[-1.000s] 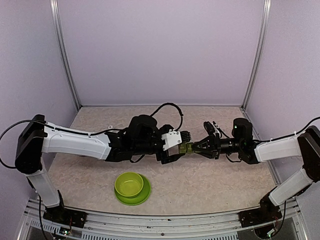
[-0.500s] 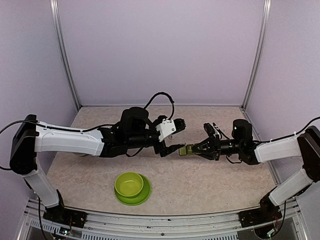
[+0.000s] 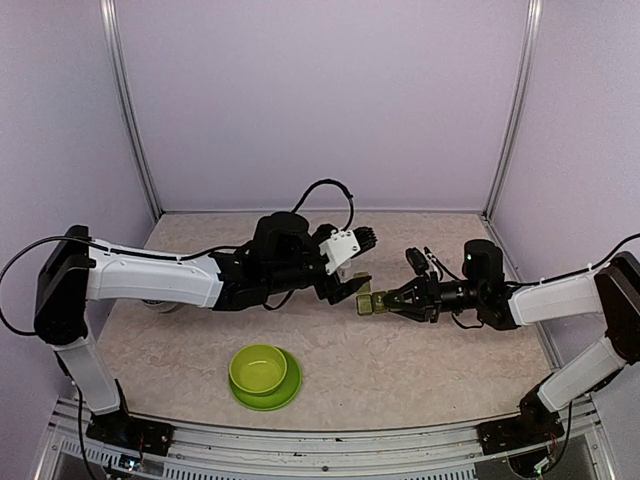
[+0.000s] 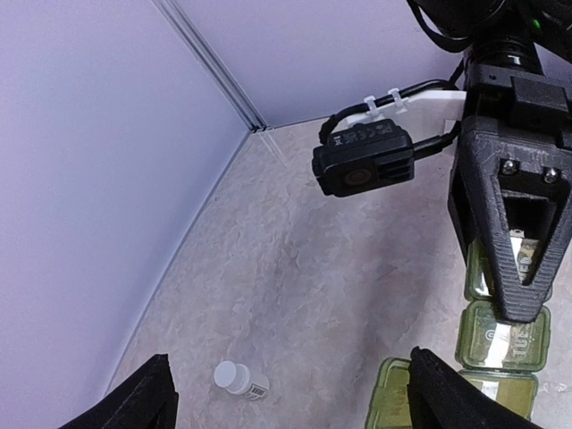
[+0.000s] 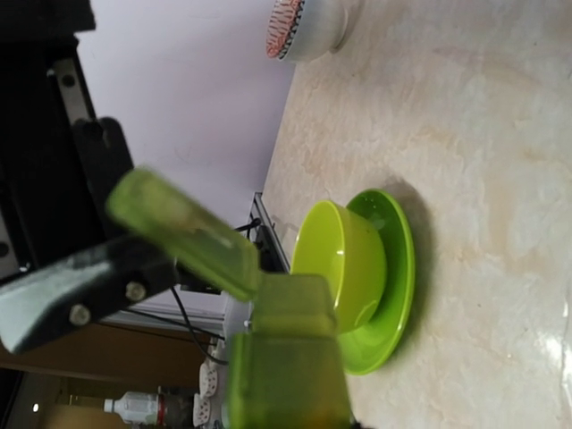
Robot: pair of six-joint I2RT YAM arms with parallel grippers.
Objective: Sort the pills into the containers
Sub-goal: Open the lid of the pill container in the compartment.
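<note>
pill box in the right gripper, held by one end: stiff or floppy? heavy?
Probably stiff: the pill box juts straight from the right gripper without drooping. Likely light: thin, translucent green plastic. Its open lid looks hinged, so a push there would likely swing it, not the box.

**Pill box between my two grippers, mid-table**

The pill box (image 3: 369,302) sits at the tips of my right gripper (image 3: 385,300), near the middle of the table (image 3: 450,370). My left gripper (image 3: 363,262) is just left of the box and slightly farther back. Nearer the front edge, left of centre, the bowl (image 3: 258,366) stands on its plate (image 3: 291,385), well apart from the box.
</note>
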